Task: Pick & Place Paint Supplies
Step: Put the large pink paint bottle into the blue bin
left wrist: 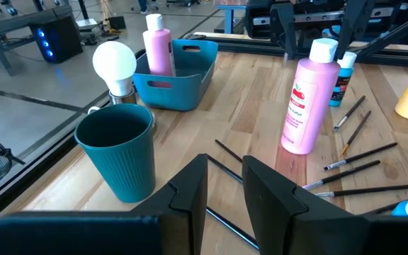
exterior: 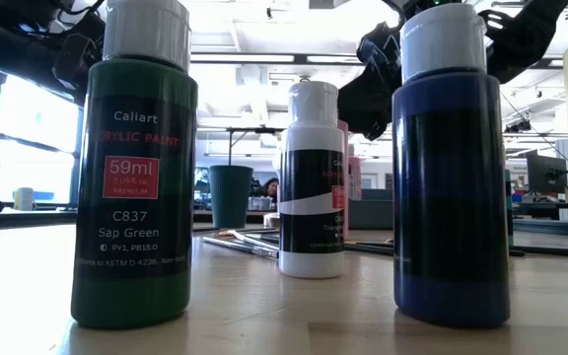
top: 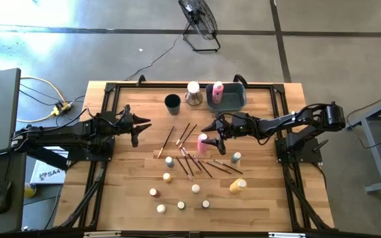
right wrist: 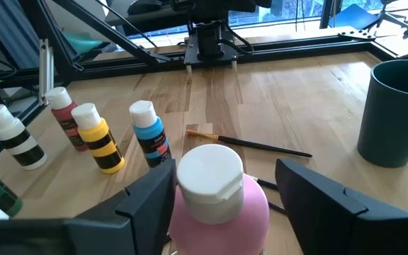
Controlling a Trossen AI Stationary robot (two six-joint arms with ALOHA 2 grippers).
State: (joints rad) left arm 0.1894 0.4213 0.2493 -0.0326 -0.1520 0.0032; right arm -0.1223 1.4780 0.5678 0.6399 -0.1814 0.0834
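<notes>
Your right hand is straddling the white cap of the pink bottle, its fingers spread on either side and not yet pressing on it. The bottle is standing near the middle of the surface, just ahead of the scattered brushes. To do this grasp well, you are wanting the cap centred between both fingers before they close, and you are wanting them low enough to catch the shoulder or neck, not just the slick cap; otherwise the bottle is likely to tip or twist out. The bottle is standing upright, its long axis vertical and its cap pointing up, so a level squeeze and a straight lift should be keeping it steady.

Farther out, the blue bin is sitting at the far edge with another pink bottle already standing in it, beside a dark cup. Your left hand is waiting over the left side of the surface, its fingers drawn nearly together around nothing.
</notes>
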